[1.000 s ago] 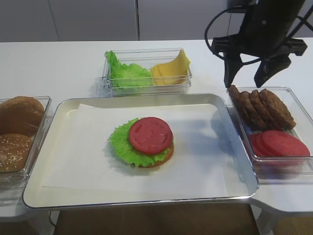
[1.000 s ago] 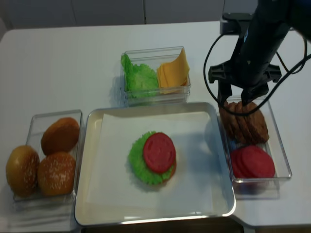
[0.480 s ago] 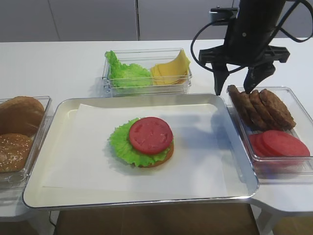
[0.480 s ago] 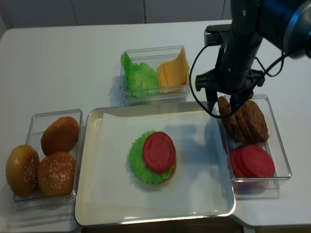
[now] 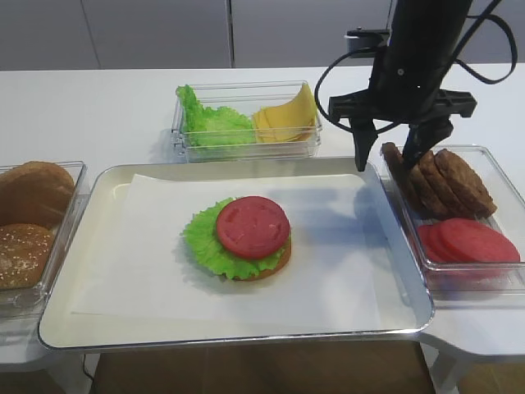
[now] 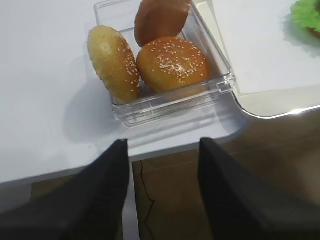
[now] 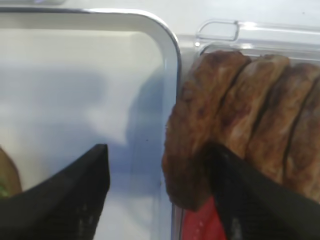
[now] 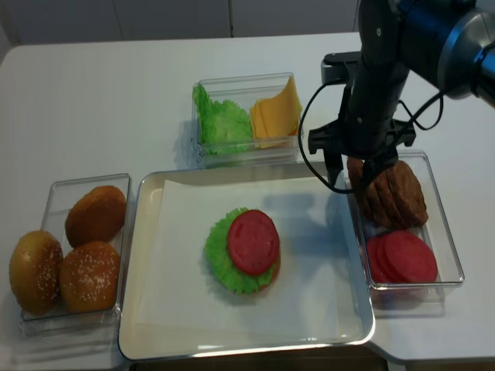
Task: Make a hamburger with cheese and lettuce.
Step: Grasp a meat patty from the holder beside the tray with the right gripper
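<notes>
The right gripper [image 5: 392, 160] hangs over the seam between the metal tray [image 5: 246, 336] and the clear box [image 5: 513, 283] at 3 o'clock. Its fingers are spread wide and grasp nothing: one finger [image 7: 70, 187] is above the tray's rim, the other [image 7: 245, 185] sits against the end patty [image 7: 192, 145] of the leaning row. The paper sheet [image 5: 139, 263] on the tray is bare on every side of the hamburger [image 5: 242, 238], which sits at the tray's centre.

That stack is an orange-brown bun base, a frilly green leaf wider than the bun, and a smooth red tomato slice [image 8: 253, 241] on top. The box at 12 o'clock holds the ruffled lettuce [image 5: 212, 125] on its left and the cheese [image 5: 287, 115], thin flat yellow squares fanned upright, on its right. The right box holds rough brown patties at the far end and red tomato slices [image 5: 469, 242] at the near end. The box at 9 o'clock [image 6: 165, 102] holds two sesame buns [image 6: 172, 62] and a plain bun piece, one propped on edge.

The left gripper [image 6: 162, 192] hovers past the table edge near that box, fingers apart, empty.
</notes>
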Controlling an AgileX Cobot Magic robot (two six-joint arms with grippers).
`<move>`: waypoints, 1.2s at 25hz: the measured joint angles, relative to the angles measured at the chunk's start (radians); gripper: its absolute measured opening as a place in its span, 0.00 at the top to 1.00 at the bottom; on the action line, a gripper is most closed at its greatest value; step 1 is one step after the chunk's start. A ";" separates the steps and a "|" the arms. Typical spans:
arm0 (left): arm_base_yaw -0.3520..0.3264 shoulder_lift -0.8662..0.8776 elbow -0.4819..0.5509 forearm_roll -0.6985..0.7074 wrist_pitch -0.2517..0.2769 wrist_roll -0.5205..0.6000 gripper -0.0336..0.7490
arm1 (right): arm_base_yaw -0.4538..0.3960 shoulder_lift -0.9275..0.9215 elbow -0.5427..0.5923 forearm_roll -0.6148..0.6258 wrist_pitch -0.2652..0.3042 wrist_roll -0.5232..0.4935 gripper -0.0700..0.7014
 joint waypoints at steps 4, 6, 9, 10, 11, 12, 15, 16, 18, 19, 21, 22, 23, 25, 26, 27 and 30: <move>0.000 0.000 0.000 0.000 0.000 0.000 0.52 | 0.000 0.000 0.000 0.002 0.000 0.000 0.27; 0.000 0.000 0.000 0.000 0.000 0.000 0.52 | 0.000 0.000 0.000 0.003 0.000 0.000 0.27; 0.000 0.000 0.000 0.000 0.000 0.000 0.52 | 0.000 0.000 0.000 0.003 0.000 0.000 0.27; 0.000 0.000 0.000 0.000 0.000 0.000 0.52 | 0.000 0.000 0.000 0.003 0.000 0.000 0.27; 0.000 0.000 0.000 0.000 0.000 0.000 0.52 | 0.000 0.000 0.000 0.001 0.000 0.000 0.27; 0.000 0.000 0.000 0.000 0.000 0.000 0.52 | 0.000 0.000 0.000 -0.001 0.000 0.000 0.27; 0.000 0.000 0.000 0.000 0.000 0.000 0.52 | 0.000 0.000 0.000 -0.003 0.000 0.000 0.27; 0.000 0.000 0.000 0.000 0.000 0.000 0.52 | 0.000 0.000 0.000 -0.003 -0.001 0.000 0.27; 0.000 0.000 0.000 0.000 0.000 0.000 0.52 | 0.000 0.000 0.000 -0.003 -0.001 -0.002 0.27; 0.000 0.000 0.000 0.000 0.000 0.000 0.52 | 0.000 0.000 0.000 -0.003 -0.001 -0.002 0.27; 0.000 0.000 0.000 0.000 0.000 0.000 0.52 | 0.000 0.000 0.000 -0.003 -0.001 -0.002 0.27; 0.000 0.000 0.000 0.000 0.000 0.000 0.52 | 0.000 0.000 0.000 -0.003 -0.001 -0.002 0.27; 0.000 0.000 0.000 0.000 0.000 0.000 0.52 | 0.000 0.000 0.000 -0.003 -0.001 -0.002 0.27; 0.000 0.000 0.000 0.000 0.000 0.000 0.52 | 0.000 0.000 0.000 -0.003 -0.002 0.000 0.29; 0.000 0.000 0.000 0.000 0.000 0.000 0.52 | 0.000 0.000 0.000 -0.003 -0.002 0.000 0.31; 0.000 0.000 0.000 0.000 0.000 0.000 0.52 | 0.000 0.000 0.000 -0.003 -0.002 0.000 0.34; 0.000 0.000 0.000 0.000 0.000 0.000 0.53 | 0.000 0.000 0.000 -0.003 -0.002 0.000 0.44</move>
